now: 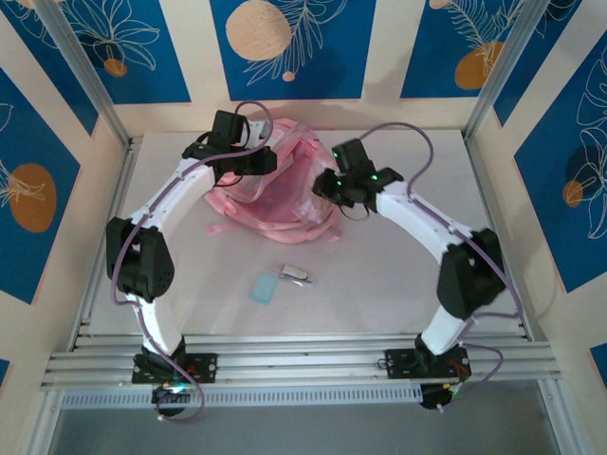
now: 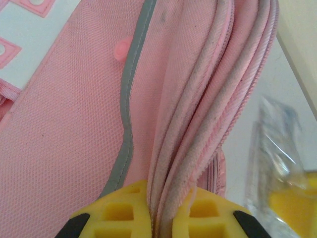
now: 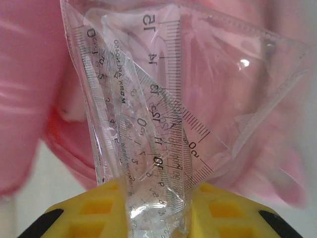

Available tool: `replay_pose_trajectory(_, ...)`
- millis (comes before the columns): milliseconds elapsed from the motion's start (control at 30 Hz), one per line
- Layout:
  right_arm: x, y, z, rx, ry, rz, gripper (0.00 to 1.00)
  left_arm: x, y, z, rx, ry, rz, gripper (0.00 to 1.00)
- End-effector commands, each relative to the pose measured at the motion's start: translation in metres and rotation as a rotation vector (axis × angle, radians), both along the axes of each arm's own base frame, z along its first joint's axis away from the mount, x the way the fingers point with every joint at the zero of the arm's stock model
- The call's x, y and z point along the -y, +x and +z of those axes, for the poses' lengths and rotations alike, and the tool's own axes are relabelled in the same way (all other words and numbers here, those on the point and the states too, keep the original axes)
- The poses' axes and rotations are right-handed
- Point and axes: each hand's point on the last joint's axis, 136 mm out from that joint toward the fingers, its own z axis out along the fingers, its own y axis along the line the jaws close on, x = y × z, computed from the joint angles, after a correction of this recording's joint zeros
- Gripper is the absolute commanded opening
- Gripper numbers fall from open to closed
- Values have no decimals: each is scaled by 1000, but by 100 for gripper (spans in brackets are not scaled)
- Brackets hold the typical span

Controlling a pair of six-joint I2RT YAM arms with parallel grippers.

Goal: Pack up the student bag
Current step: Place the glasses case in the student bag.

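Observation:
The student bag (image 1: 285, 194), a soft pink backpack with grey trim, lies at the back middle of the table. My left gripper (image 1: 251, 166) is at the bag's left side. In the left wrist view its yellow fingers (image 2: 124, 208) are shut on the bag's zippered rim (image 2: 198, 139), the folds pinched between them (image 2: 166, 201). My right gripper (image 1: 329, 185) is at the bag's right side. It (image 3: 156, 198) is shut on a clear plastic packet of transparent rulers (image 3: 158, 99), which stands up in front of the pink fabric (image 3: 29, 74). The same packet (image 2: 277, 148) is at the right of the left wrist view.
A small pale blue flat thing (image 1: 263, 289) and a small white and silver thing (image 1: 296, 275) lie on the white table in front of the bag. Pink straps (image 1: 275, 227) trail toward them. Aluminium rails (image 1: 303, 360) run along the near edge, and frame posts and walls close the sides.

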Motion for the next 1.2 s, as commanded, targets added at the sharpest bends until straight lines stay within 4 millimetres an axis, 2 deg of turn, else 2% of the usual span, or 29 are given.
replay_pose_trajectory(0, -37, 32, 1, 15, 127, 33, 21, 8, -12, 48, 67, -107, -52, 0)
replay_pose_trajectory(133, -63, 70, -12, 13, 215, -8, 22, 11, -14, 54, 62, -129, -67, 0)
replay_pose_trajectory(333, -107, 106, -24, 48, 396, -5, 22, 18, -17, 64, 55, -169, -96, 0)
replay_pose_trajectory(433, -131, 108, -29, 28, 486, 14, 22, 21, -17, 65, 44, -183, -102, 0)
replay_pose_trajectory(567, -153, 104, -37, 12, 552, 3, 23, 21, -18, 63, 36, -187, -98, 0)
replay_pose_trajectory(733, -174, 116, -36, -6, 631, 9, 35, 26, -20, 62, 26, -212, -105, 0)
replay_pose_trajectory(800, -175, 117, -30, 8, 644, 31, 42, 26, -20, 63, 26, -219, -103, 0)
replay_pose_trajectory(900, -165, 105, -27, 13, 598, 57, 62, 23, -20, 62, 34, -206, -92, 0)
replay_pose_trajectory(967, -156, 95, -25, 21, 578, 57, 71, 22, -18, 63, 44, -202, -82, 0)
replay_pose_trajectory(1167, -111, 59, -27, -8, 512, 45, 74, 21, -15, 60, 44, -204, -67, 0)
